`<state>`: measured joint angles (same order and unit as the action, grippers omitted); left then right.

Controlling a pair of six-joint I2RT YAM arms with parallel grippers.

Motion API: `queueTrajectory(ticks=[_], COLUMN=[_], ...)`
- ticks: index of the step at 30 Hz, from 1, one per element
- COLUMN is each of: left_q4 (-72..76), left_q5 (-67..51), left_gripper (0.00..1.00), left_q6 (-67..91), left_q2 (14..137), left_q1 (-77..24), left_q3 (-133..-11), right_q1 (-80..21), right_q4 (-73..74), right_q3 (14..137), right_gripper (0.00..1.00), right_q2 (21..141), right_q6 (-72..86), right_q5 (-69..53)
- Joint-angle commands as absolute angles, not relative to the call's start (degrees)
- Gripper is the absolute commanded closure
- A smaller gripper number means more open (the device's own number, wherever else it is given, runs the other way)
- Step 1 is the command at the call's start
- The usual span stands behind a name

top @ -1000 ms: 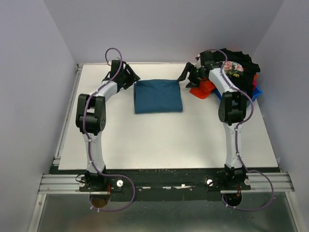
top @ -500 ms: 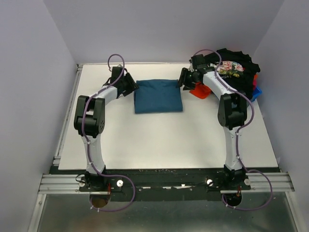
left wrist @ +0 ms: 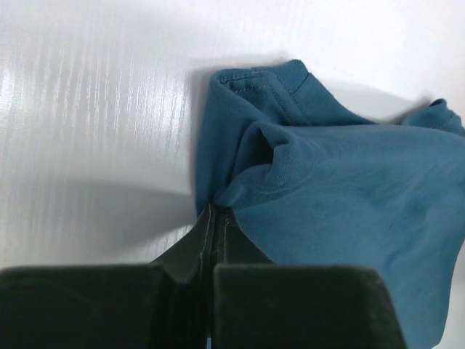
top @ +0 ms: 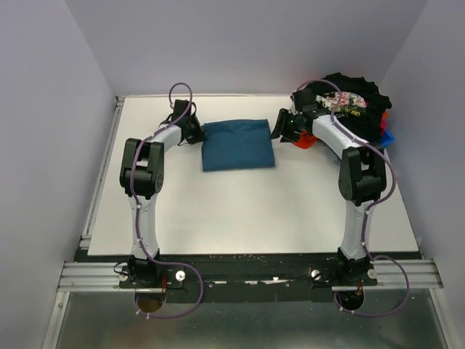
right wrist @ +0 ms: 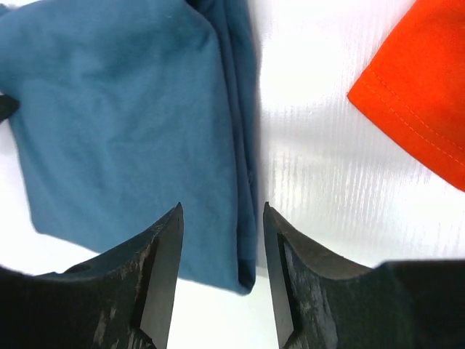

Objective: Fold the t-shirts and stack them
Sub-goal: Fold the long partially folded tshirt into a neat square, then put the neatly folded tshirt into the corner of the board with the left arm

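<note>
A: Both sides of one shirt, why?
B: To lift it evenly, I'd judge. The left hand (left wrist: 214, 218) is pinched together on the left edge of the soft, folded teal-blue knit t-shirt (top: 238, 144), which lies mid-way across the white surface (top: 254, 207). The right hand (right wrist: 222, 218) stands apart, straddling its layered right edge, unclamped.

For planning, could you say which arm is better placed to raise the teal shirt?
Probably left: the left gripper is shut on the teal shirt; the right gripper is open at its other edge.
</note>
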<state>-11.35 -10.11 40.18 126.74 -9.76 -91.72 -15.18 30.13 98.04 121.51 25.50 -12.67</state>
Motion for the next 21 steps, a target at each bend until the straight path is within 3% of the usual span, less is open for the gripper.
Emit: queueTrajectory(ticks=[1,13,21], left_q4=[-17.05,-21.35,-28.91], left_q5=[-6.78,-2.12,12.46], left_gripper=[1.00,1.00,1.00], left_q6=[37.36,29.89,24.35], left_q2=[128.15,119.10,118.04], left_q1=[-9.14,2.27,12.03], left_q3=[-93.16,-85.52,-86.75], right_q1=[-15.03,-17.75,-18.37], right_q4=[26.81,23.12,23.47], right_q3=[94.32,85.96,85.70], right_gripper=[0.45,0.46,0.46], right_q2=[115.41,107.93,105.47], right_q6=[26.01,27.07,26.81], right_q5=[-12.39,-14.50,-15.11])
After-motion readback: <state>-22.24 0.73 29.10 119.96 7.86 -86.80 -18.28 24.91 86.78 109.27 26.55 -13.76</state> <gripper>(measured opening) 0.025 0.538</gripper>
